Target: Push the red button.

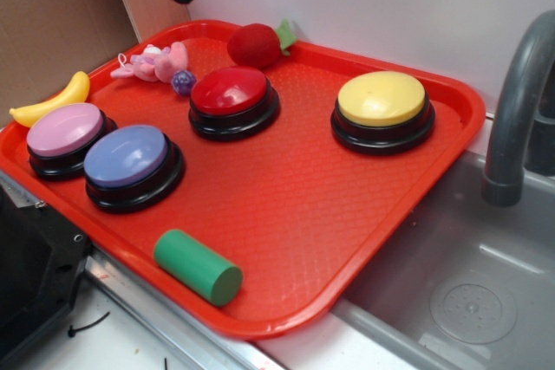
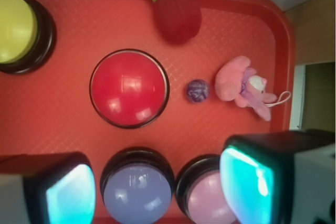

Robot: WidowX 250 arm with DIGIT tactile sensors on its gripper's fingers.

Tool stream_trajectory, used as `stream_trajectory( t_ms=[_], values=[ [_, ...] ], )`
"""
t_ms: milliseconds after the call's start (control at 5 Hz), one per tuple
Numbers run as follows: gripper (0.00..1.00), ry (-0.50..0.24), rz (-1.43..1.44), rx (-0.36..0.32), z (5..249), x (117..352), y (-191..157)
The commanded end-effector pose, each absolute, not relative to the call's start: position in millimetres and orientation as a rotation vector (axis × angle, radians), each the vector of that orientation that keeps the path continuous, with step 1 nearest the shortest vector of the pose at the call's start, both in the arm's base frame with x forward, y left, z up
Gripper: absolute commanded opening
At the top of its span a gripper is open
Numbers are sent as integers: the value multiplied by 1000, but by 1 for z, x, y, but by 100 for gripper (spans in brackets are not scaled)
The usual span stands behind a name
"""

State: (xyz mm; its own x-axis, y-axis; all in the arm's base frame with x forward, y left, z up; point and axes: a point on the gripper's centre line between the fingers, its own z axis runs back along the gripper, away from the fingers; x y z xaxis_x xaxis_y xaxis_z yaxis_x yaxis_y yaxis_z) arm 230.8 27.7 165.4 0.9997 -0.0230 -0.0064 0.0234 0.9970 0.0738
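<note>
Red button (image 1: 231, 93) sits mid-tray, upper centre of the exterior frame, on the red tray (image 1: 303, 205); your wrist view has it just left of centre. Pincer (image 2: 157, 187) is released, its two glowing fingers (image 2: 247, 182) spread wide at the bottom corners of the wrist frame, clear of the button. Yellow button (image 1: 382, 101) right of it, blue button (image 1: 130, 158) and pink button (image 1: 65, 130) lower left, plush fruit (image 1: 256, 44) just behind. Green cylinder (image 1: 198, 266) lies near the front rim.
</note>
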Motion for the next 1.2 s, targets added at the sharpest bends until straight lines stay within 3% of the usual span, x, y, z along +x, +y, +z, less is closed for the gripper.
stream_trajectory(
  t_ms=[0,800,1000],
  values=[
    [100,-61,-4,78,187,230,31],
    [100,-102,-4,74,188,219,32],
    [100,-87,0,136,183,221,33]
  ],
)
